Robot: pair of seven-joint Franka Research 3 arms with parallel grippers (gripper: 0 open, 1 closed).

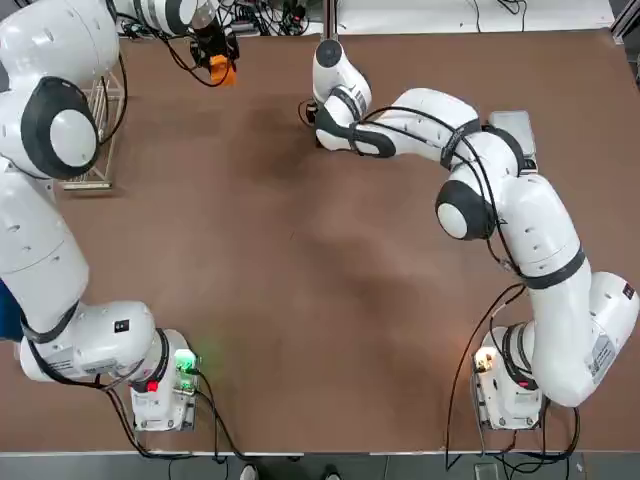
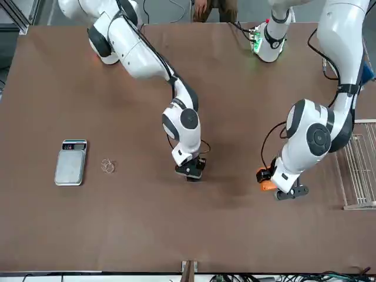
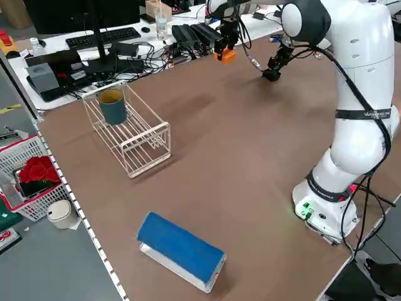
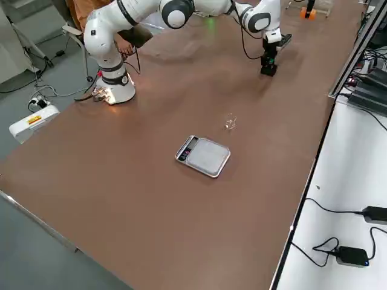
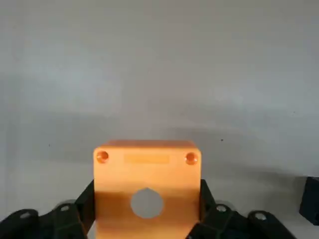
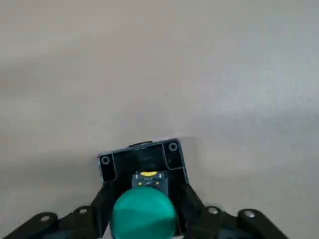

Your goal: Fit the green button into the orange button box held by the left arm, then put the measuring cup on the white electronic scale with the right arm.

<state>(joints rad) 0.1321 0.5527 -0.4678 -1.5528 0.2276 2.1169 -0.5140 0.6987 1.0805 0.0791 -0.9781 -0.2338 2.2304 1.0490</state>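
Green button [image 6: 143, 216], round | right gripper [image 6: 145, 196] | orange box [image 5: 147, 174] | left gripper [image 5: 148, 199] | over table [image 1: 300, 300]

The display digits on the white electronic scale [image 2: 71, 163] are too small to read, and in the top view the right arm [image 1: 555, 230] covers part of the scale. Just beside the scale, the measuring cup's [image 2: 107, 165] clear outline is too faint to tell which way up it sits. Well apart from the scale, the right end effector [image 6: 144, 211] holds the green button [image 6: 143, 214], whose cap is cut off by the right wrist view's bottom edge. Farther from the scale, at the left end effector [image 5: 147, 211], that edge crops the orange button box [image 5: 147, 174] in the left wrist view.
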